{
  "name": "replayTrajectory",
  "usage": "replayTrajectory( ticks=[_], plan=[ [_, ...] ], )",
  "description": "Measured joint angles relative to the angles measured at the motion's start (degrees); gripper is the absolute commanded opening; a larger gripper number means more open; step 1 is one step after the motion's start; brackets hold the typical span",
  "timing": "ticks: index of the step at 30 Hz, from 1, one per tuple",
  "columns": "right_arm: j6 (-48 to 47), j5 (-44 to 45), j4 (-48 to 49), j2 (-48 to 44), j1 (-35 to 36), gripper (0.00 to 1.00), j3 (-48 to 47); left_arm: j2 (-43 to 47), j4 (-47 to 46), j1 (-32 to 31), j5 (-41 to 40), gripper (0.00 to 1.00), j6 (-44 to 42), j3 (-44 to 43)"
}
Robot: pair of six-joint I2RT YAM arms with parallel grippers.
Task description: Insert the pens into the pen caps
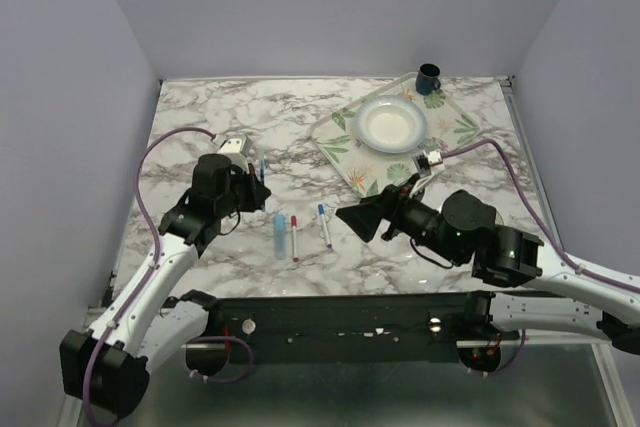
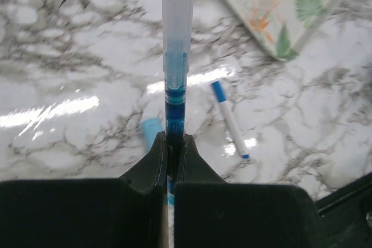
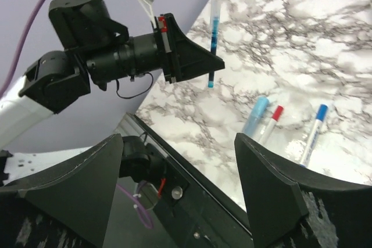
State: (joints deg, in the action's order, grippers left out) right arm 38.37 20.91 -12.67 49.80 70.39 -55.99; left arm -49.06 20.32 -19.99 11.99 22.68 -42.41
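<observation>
Blue pen (image 2: 176, 79) in left pincer (image 2: 175, 146); right pincer (image 3: 177, 155) gapes.

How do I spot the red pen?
On the marble table, near its front edge, three pens lie side by side. The red pen is the middle one, white with a red end, between a fat light blue pen and a blue-tipped pen.

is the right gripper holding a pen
No, the right gripper stands wide open with nothing between its jaws.
</observation>
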Motion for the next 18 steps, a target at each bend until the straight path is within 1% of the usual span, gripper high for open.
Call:
replayTrajectory(
  ticks=[3,6,8,11,15,18],
  plan=[
    [0.31,0.74,-0.87,-2.1,0.0,0.85,2.51,-5.18,2.69,0.0,-7.69,0.0,3.21,1.22],
    [0.81,0.96,-1.9,-3.93,0.0,0.85,4.42,-10.29,4.98,0.09,-13.53,0.0,6.14,2.73],
    [0.85,1.01,-2.47,-5.18,0.0,0.85,5.14,-13.09,6.49,0.13,-15.52,0.0,7.48,3.45],
    [0.83,1.49,-3.08,-7.26,0.0,0.85,5.99,-16.02,7.89,0.13,-17.18,0.0,8.81,3.89],
    [0.79,2.27,-3.28,-9.29,0.0,0.85,7.04,-18.47,8.09,0.11,-16.65,0.0,10.43,5.95],
    [0.74,2.4,-3.34,-9.75,0.0,0.85,7.21,-19.32,8.02,0.0,-16.06,0.04,12.15,7.26]
  ],
)
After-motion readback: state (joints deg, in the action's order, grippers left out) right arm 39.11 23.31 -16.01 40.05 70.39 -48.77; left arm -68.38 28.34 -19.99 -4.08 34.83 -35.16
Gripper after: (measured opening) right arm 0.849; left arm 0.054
